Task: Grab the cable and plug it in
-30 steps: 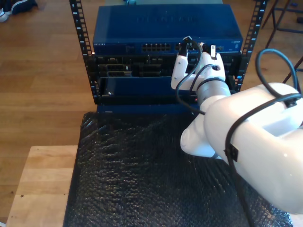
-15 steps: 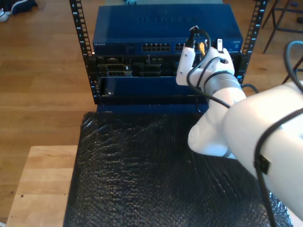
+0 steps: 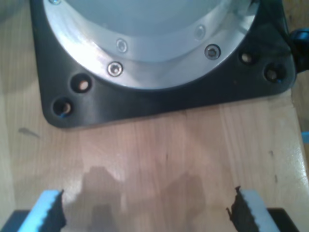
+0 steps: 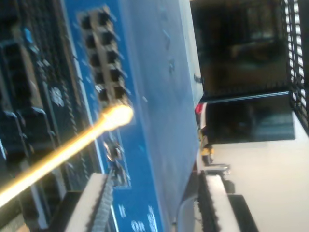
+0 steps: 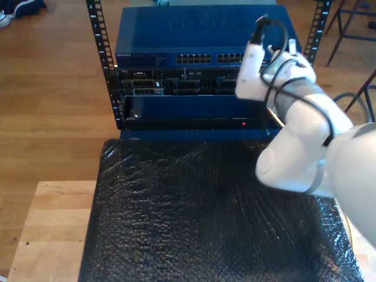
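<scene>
The cable (image 4: 58, 157), thin and yellow, is seen in the second wrist view running in a slant to the blue switch (image 4: 159, 87), where its bright tip (image 4: 117, 116) is met by the end of a row of ports (image 4: 99, 53). Through blur and glare it cannot be told whether the plug is fully seated or only rested at the opening.

My second gripper (image 4: 154, 205) is held with its jaws apart. The cable is passed outside one of the fingers (image 4: 99, 203), and nothing is clasped between them; only the switch's face is seen in the gap. In the exterior view the arm (image 5: 305, 135) is reached in from the right of the frame, with its wrist set against the front of the switch at the upper right, inside the rack (image 5: 100, 47) and above the black mat (image 5: 194, 217).

My first gripper (image 3: 149, 212) is spread wide and empty over a wooden surface (image 3: 159, 145), near a black base plate (image 3: 159, 99).

The step in hand is judged to be the end of the plugging. If the plug is not latched, it is best retaken close behind its tip, lined up square with the port, and pushed straight in. If it is latched, the jaws should be kept apart and drawn straight back from the switch, so that the cable is neither snagged by the near finger nor pulled sideways out of the port.
</scene>
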Motion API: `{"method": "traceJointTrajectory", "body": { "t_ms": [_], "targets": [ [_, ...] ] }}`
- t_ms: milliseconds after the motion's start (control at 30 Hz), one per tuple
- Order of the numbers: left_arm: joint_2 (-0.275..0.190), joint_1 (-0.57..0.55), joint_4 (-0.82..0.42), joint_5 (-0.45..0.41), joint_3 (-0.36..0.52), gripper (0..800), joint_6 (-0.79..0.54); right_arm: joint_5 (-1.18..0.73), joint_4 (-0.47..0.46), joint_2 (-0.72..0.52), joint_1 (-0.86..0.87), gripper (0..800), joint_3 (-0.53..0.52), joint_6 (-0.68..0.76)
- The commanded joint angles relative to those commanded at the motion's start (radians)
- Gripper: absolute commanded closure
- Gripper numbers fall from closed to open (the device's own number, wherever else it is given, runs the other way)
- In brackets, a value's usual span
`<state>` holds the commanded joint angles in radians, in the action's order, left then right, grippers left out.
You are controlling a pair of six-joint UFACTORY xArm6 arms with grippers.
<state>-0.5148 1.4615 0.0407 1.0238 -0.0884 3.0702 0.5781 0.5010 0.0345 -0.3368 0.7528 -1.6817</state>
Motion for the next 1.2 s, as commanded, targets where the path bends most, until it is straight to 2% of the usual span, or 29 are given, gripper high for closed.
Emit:
{"method": "traceJointTrajectory", "body": {
  "t_ms": [200,300,467,600,667,1000,1200],
  "targets": [
    [0.0,0.0,0.0,0.0,0.0,0,0.0,-0.166,-0.043,-0.072,0.103,226,0.0,-0.011],
    [0.0,0.0,0.0,0.0,0.0,0,0.0,-0.224,-0.086,-0.1,0.143,211,-0.002,-0.011],
    [0.0,0.0,0.0,0.0,0.0,0,0.0,-0.402,-0.166,-0.147,0.247,142,0.0,-0.011],
    [0.0,0.0,0.0,0.0,0.0,0,0.0,-0.574,-0.232,-0.172,0.339,49,0.018,-0.012],
    [0.0,0.0,0.0,0.0,0.0,0,0.0,-0.623,-0.25,-0.173,0.373,31,0.035,-0.02],
    [0.0,0.0,0.0,0.0,0.0,0,0.0,-0.781,-0.258,-0.193,0.557,11,0.069,-0.253],
    [0.0,0.0,0.0,0.0,0.0,0,0.0,-0.999,-0.253,-0.244,0.677,4,0.071,-0.427]
  ]
}}
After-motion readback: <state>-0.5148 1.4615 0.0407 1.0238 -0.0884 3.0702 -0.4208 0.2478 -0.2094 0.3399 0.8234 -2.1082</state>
